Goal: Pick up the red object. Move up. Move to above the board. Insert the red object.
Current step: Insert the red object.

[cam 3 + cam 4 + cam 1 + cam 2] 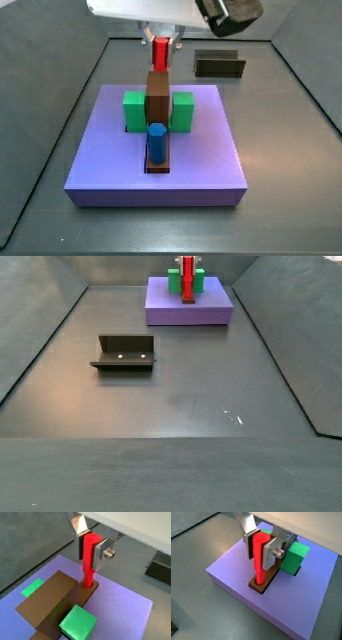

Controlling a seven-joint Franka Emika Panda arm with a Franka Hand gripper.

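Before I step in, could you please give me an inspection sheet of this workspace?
Surface: dark grey floor, bare apart from the items below.
Job's things: thin bright red upright peg stands with its lower end in a brown slot on the large flat lavender-blue square board.
Clutter: green blocks and a tall brown block on the board; a blue hexagonal peg stands in front of them in a side view.
Claw: the claw is above the board, its silver fingers shut on the red peg.
Cables: nothing seen.
Surroundings: dark L-shaped fixture on the floor, apart from the board; grey walls around.
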